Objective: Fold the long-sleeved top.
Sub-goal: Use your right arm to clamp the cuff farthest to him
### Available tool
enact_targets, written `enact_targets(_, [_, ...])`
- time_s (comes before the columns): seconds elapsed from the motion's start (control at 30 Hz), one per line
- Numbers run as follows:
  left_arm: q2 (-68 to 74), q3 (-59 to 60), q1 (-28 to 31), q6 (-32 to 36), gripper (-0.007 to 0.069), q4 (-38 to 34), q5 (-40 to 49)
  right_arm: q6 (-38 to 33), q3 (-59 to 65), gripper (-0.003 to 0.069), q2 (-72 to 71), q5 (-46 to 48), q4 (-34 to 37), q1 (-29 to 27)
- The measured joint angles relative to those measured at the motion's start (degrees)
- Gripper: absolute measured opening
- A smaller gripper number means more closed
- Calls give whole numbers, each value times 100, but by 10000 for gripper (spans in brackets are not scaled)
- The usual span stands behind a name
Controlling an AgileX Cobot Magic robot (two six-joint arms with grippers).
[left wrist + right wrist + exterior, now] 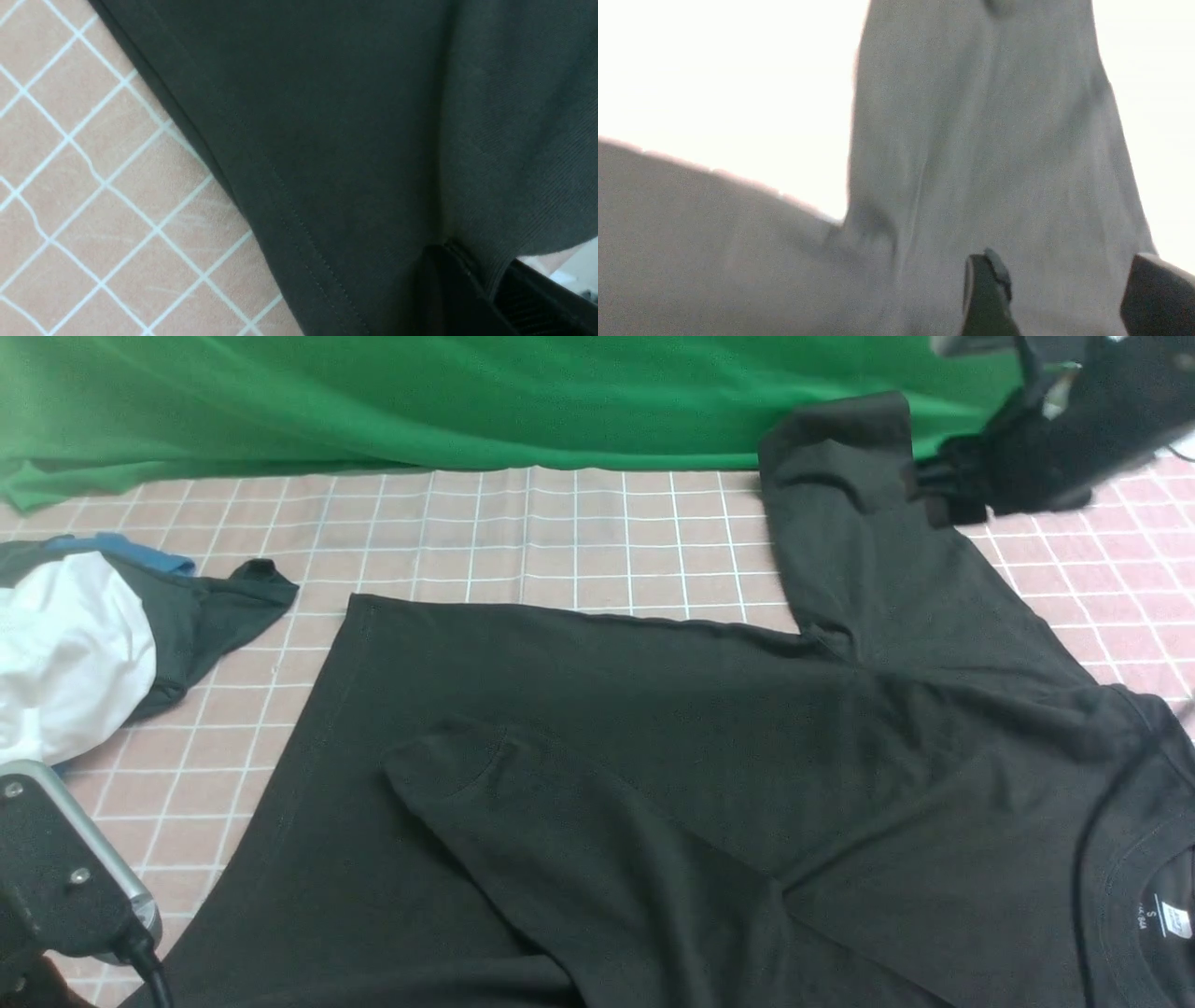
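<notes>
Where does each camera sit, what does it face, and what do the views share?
Front view: between the arms, facing forward across the long-sleeved top to the green backdrop; left arm and right gripper show.
Left wrist view: on the left wrist, facing the top's hem and checked tablecloth; the left gripper pinches cloth.
Right wrist view: on the right wrist, facing a sleeve; open fingertips show.
Shared: the top.

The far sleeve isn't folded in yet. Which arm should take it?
Right. The right gripper sits open beside the far sleeve of the long-sleeved top, near its cuff. The left gripper is shut on fabric at the top's near left side.
</notes>
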Motion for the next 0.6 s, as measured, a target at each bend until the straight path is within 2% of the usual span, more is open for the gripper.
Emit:
enact_targets(0.13, [0, 0, 0, 0, 35, 27, -25, -285, -2002, 411, 1579, 155, 11, -277])
enact_targets(0.3, [0, 0, 0, 0, 35, 58, -182, -402, -3604, 419, 2753, 444, 94, -530])
enact_targets(0.4, [0, 0, 0, 0, 35, 73, -213, -420, -4385, 437, 3360, 442, 442, -735])
enact_targets(0.47, [0, 0, 0, 0, 35, 122, -213, -548, -5071, 460, 3931, 251, 1120, -933])
enact_targets(0.6, [0, 0, 0, 0, 35, 169, -213, -713, -5636, 489, 4557, -100, 1836, -1067])
